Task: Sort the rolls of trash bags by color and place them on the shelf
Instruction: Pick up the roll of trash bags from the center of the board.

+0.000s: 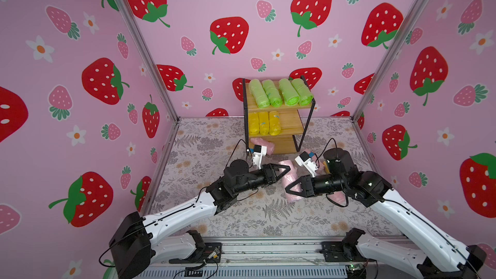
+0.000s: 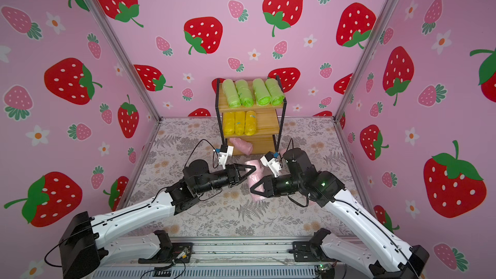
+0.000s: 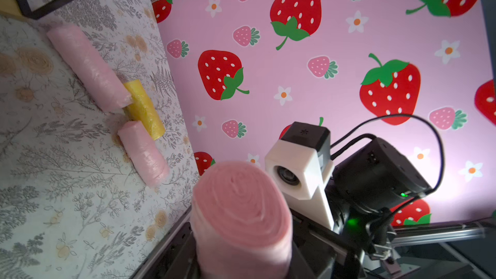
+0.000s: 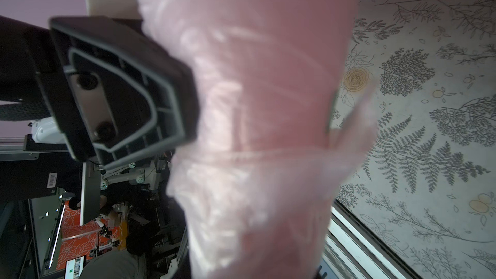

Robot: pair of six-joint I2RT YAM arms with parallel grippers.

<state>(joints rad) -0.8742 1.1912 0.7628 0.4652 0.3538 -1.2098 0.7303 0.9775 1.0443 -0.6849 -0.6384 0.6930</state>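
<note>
In both top views the shelf (image 1: 291, 122) stands just above the centre of the frame, against the back wall. Top board: four green rolls (image 1: 271, 93) side by side. Middle board: three yellow rolls (image 1: 263, 123) at its left end, the right end bare. Bottom board: one shelved pink roll (image 2: 243, 145), lying askew and partly behind the left wrist camera. Below the shelf, a little right of centre, we see the two arms meet tip to tip at the carried pink roll (image 1: 286, 179). The right gripper (image 1: 287, 189) pinches it across the body (its wrist view is nearly filled by crinkled pink plastic). The left gripper (image 1: 287, 169) is pressed together on the end of the same roll nearer the top of the frame; in the right wrist view one black finger (image 4: 120, 97) lies flat against the roll's side. The roll is held clear of the table (image 3: 53, 183). Three more lie on the table close together: a far pink roll (image 3: 88, 68), a near pink roll (image 3: 143, 154) and a loose yellow roll (image 3: 143, 108) wedged against both.
</note>
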